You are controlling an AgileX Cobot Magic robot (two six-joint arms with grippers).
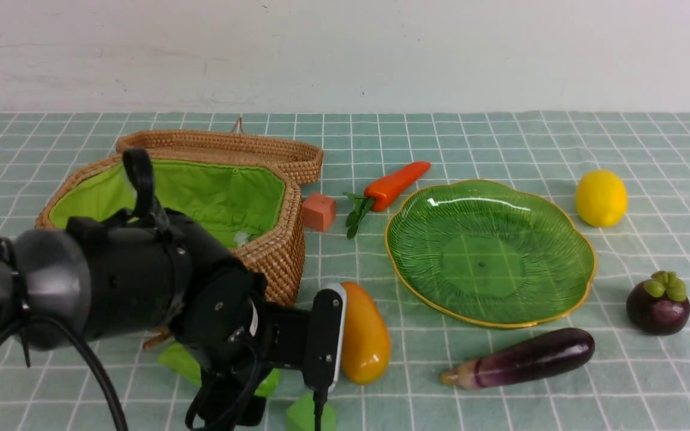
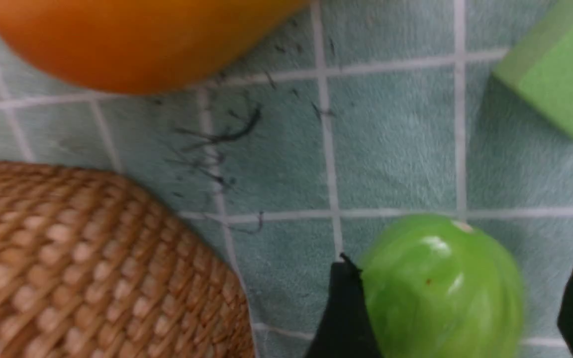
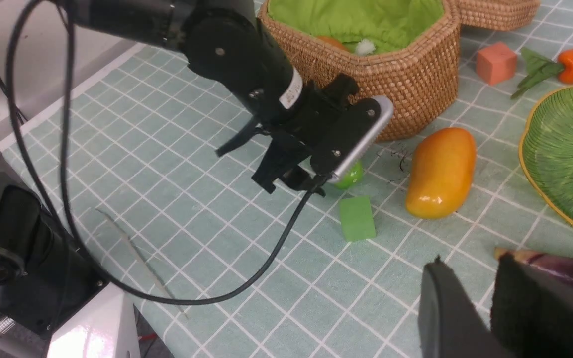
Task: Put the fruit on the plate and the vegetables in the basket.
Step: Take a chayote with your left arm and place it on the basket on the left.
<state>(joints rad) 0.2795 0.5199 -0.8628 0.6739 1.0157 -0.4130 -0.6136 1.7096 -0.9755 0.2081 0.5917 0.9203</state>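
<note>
Left gripper jaws wide, straddling the gourd on the cloth. One finger touches it, the other stands clear. Gourd sits just beside the basket, near the mango. Right gripper: jaw width, can't tell.

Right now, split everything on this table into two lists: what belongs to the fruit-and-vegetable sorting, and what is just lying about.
Belongs to the job: mango, lemon, mangosteen, carrot, eggplant, green gourd, what looks like the potato inside the basket, plate.

Just lying about: orange cube, green cube.
</note>
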